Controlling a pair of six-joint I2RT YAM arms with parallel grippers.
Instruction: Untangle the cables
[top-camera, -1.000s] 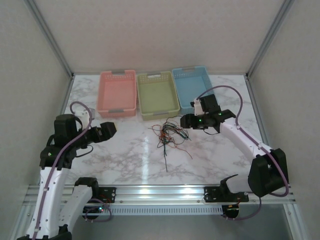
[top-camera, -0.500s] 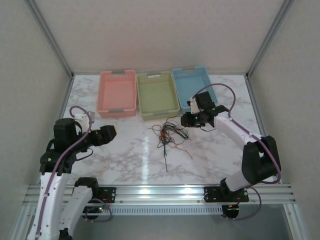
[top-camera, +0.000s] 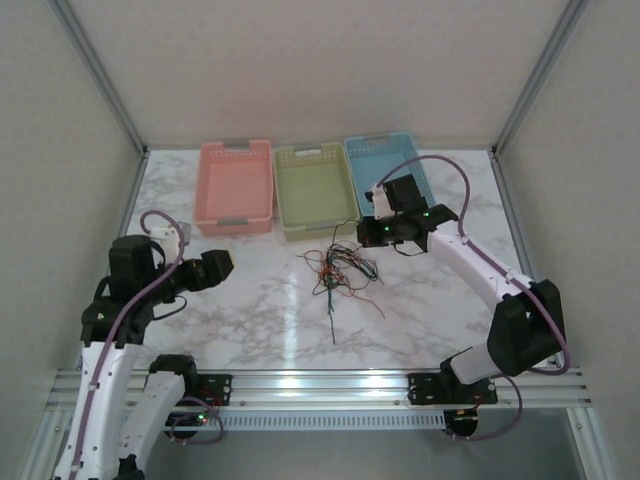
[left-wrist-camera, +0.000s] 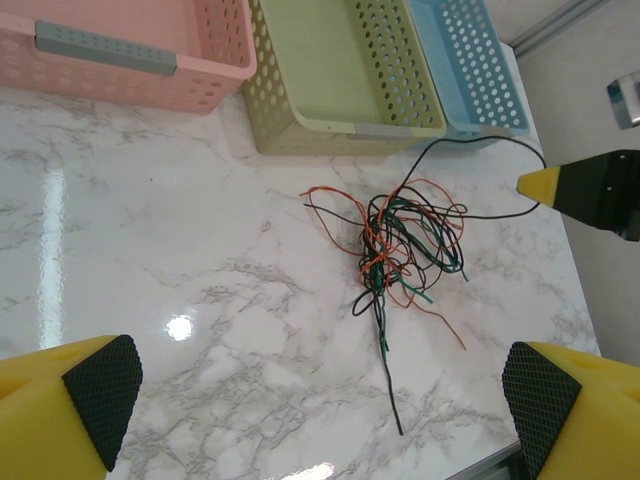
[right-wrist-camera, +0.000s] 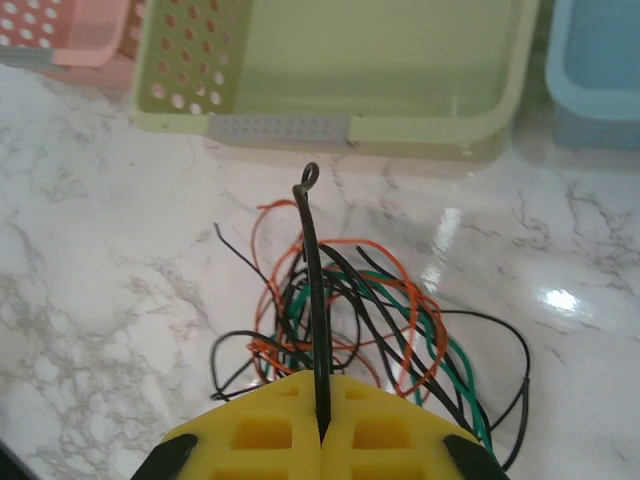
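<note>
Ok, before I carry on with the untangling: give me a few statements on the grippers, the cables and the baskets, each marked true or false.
1. The right gripper has its jaws shut on a black cable. True.
2. The cables lie on the table in front of the green basket. True.
3. The left gripper holds a red cable. False: its jaws are open, and it hangs off to the left of the cables, touching none of them.
4. The green basket stands at the right end of the row. False: it stands in the middle, between the pink basket and the blue basket.
</note>
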